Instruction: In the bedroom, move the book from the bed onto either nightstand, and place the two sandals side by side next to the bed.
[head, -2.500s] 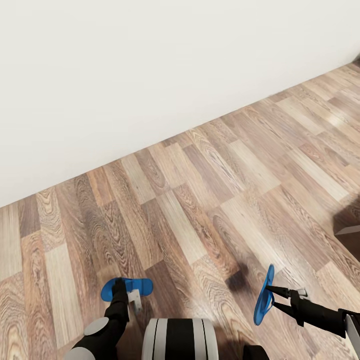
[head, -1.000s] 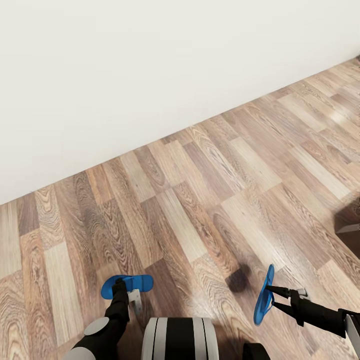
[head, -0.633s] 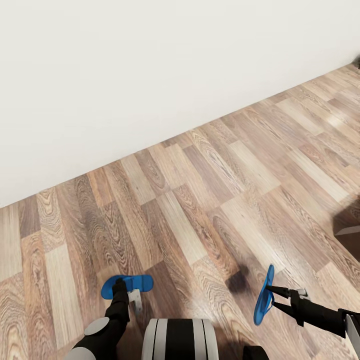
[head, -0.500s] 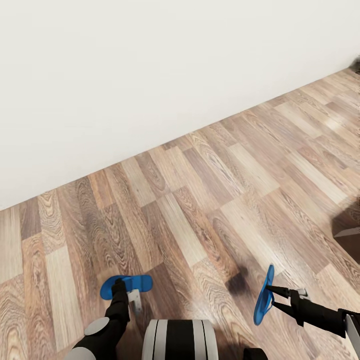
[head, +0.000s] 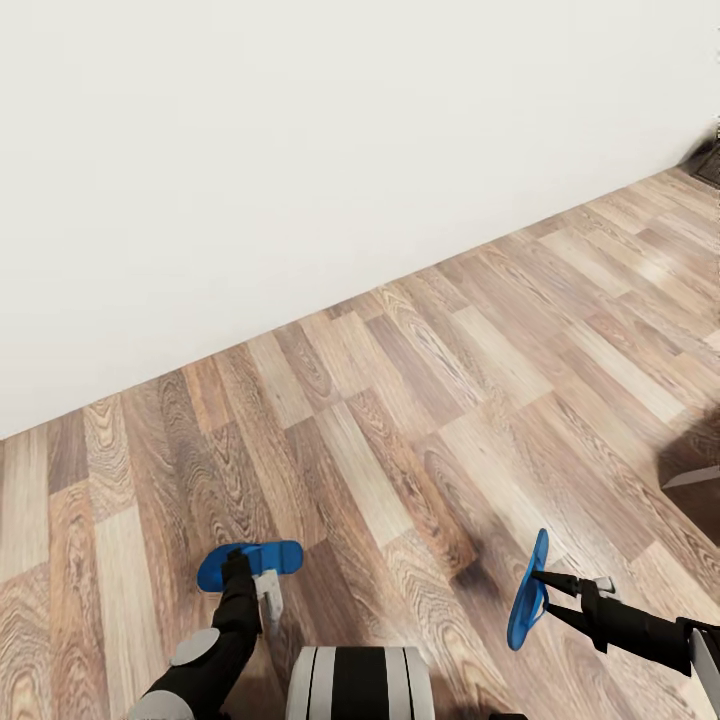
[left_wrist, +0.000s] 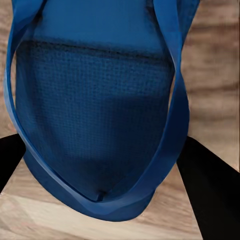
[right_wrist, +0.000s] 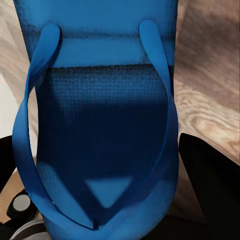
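Each arm carries one bright blue sandal above the wood-plank floor. My left gripper (head: 238, 566) is shut on a sandal (head: 262, 556) held flat, low at the left of the head view. Its straps and sole (left_wrist: 100, 115) sit between the black fingers (left_wrist: 210, 190) in the left wrist view. My right gripper (head: 537, 580) is shut on the other sandal (head: 530, 590), which stands on edge. That sandal (right_wrist: 100, 110) also shows close up in the right wrist view. The book, the bed and the nightstand are out of view.
A plain white wall (head: 300, 130) runs diagonally across the upper half of the head view. Brown plank floor (head: 420, 400) spreads in front of me. A dark object's corner (head: 695, 470) juts in at the right edge, and something dark (head: 708, 160) sits at the far right by the wall.
The whole head view has shifted slightly, so the camera moved; less floor shows along the wall at the right. Both grippers keep their sandals in the same pose.
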